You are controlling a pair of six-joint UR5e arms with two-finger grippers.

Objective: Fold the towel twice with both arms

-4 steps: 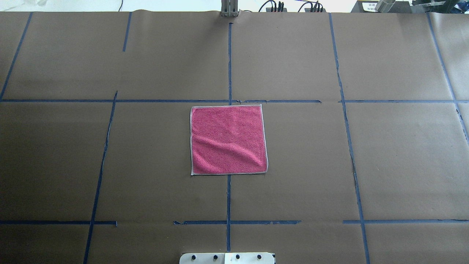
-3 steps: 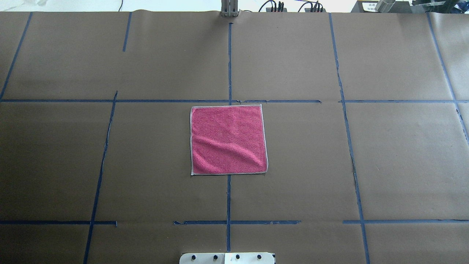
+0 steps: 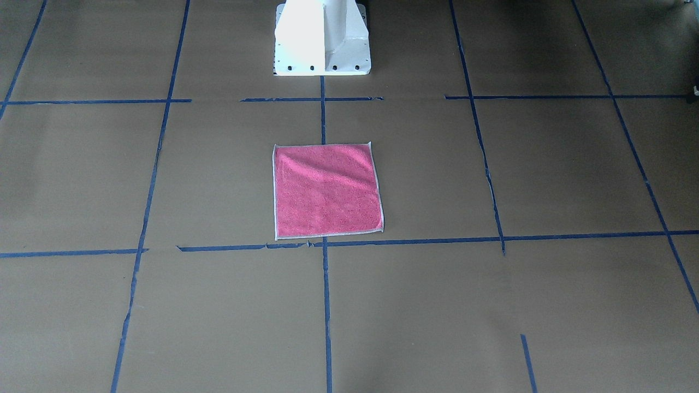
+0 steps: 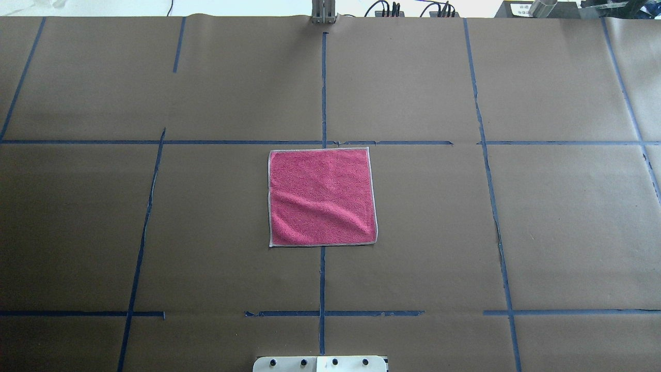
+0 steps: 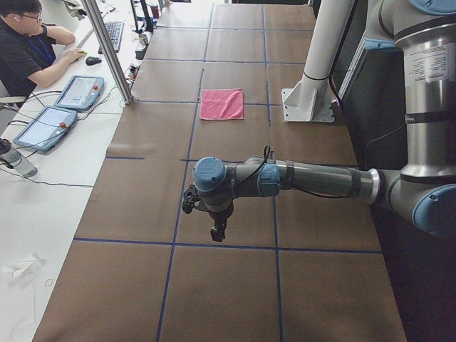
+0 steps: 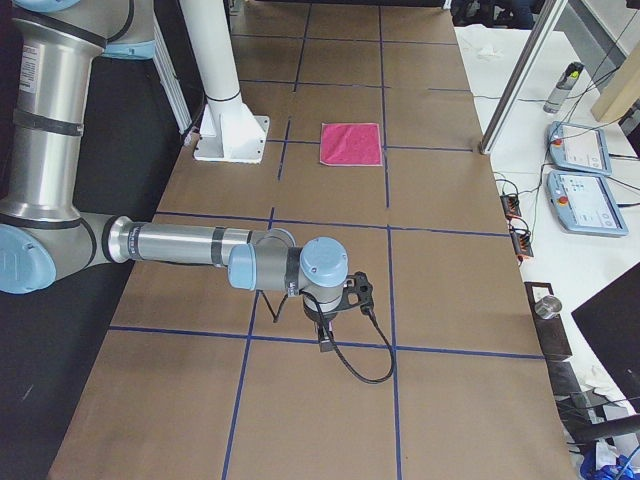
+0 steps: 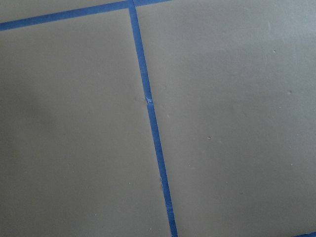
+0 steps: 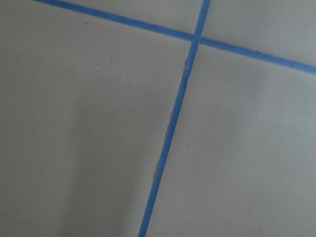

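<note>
Nearest in each side view, a grey tubular arm with light blue joint caps stretches out low over the brown paper-covered counter (image 4: 155,232) gridded with blue tape: the left arm (image 5: 313,178) at one end, the right arm (image 6: 190,243) at the other. Both seem parked wide so that each can come in on its own side of the cloth. The black left pincer (image 5: 218,232) and black right pincer (image 6: 326,341) hang downward, but they are too small here to tell whether the jaws stand apart or together — and both wrist cameras show only bare paper and tape. Farther in, just before the white pedestal (image 3: 322,38), the small square pink terry towel (image 4: 321,196) lies flat and unfolded, straddling the centre tape line, probably for equal reach by the 2 arms. 1 soft ridge crosses its robot-side half. Its underside is hidden, and neither arm enters the overhead view, though a sliver of one shows at the front view's right edge.
</note>
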